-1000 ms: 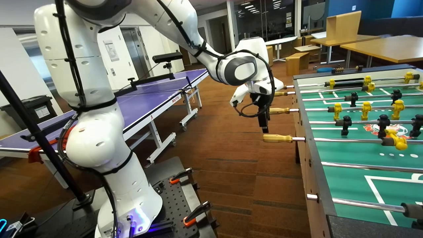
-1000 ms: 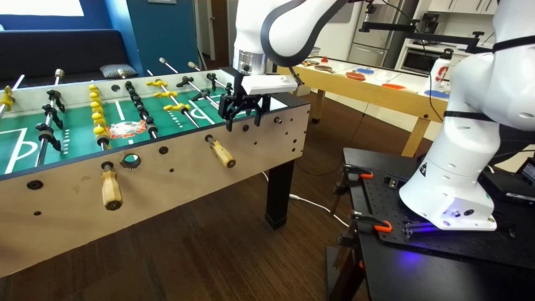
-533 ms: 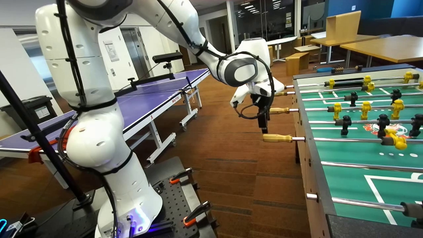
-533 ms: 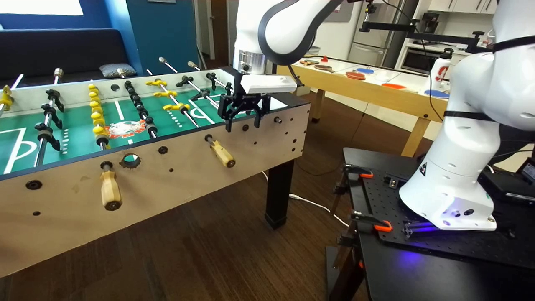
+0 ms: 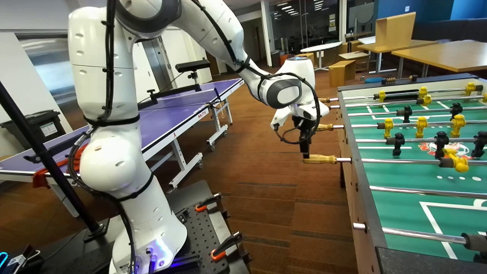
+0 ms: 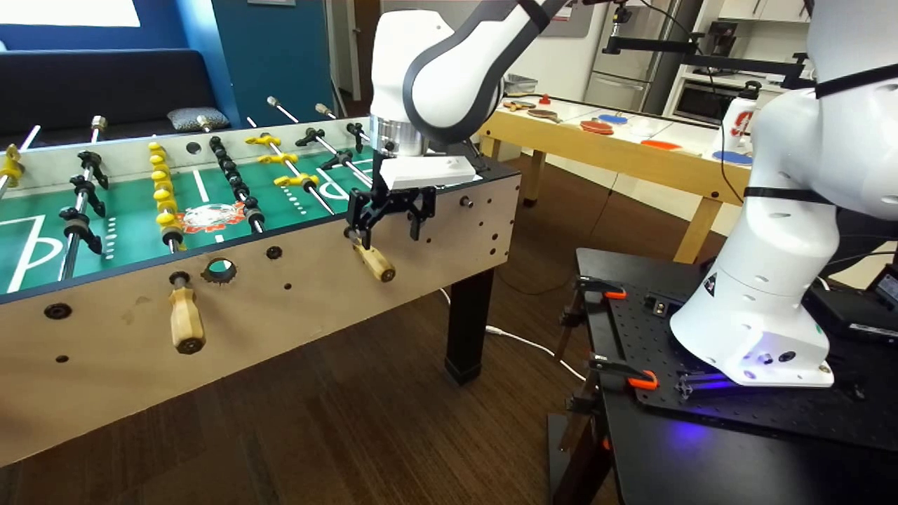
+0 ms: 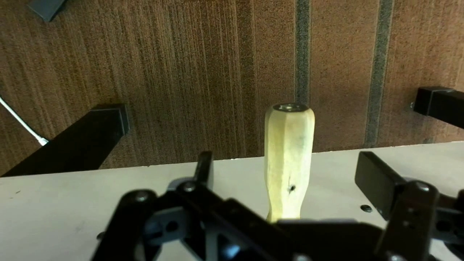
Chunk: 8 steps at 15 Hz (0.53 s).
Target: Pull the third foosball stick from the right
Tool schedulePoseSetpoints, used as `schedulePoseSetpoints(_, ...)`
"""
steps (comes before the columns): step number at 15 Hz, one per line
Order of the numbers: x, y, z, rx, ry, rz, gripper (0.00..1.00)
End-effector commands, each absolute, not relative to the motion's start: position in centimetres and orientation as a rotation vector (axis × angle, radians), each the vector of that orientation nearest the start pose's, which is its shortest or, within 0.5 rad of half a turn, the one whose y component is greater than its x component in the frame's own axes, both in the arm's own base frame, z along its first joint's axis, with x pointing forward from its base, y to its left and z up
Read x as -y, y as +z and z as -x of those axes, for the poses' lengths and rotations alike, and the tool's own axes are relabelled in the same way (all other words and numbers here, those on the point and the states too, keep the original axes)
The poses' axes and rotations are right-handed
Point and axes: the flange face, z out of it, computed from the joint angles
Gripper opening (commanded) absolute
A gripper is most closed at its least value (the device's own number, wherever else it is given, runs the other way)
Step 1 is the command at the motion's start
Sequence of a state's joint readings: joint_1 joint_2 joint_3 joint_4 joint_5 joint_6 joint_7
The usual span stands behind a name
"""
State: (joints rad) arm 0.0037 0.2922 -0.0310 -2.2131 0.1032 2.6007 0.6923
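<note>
Just below the tool (image 6: 390, 241): stick handle (image 7: 289, 156)

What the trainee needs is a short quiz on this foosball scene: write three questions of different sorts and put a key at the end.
1. Multiple choice. In the wrist view, where does the wooden handle appear relative to the two fingers?
A) left of both
B) between them
C) right of both

2. True or false: the gripper is open.

3. Fill in the blank: the foosball players are black and ____.

Key: 1. B; 2. True; 3. yellow.
</note>
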Motion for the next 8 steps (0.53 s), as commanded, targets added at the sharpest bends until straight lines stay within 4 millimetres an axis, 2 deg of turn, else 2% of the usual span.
schedulePoseSetpoints(1,1.4,23.9,-58.1,-1.187,-0.105,2.86,1.0)
schedulePoseSetpoints(8,2.6,22.4,-59.7,-1.194,-0.109,2.903,1.0)
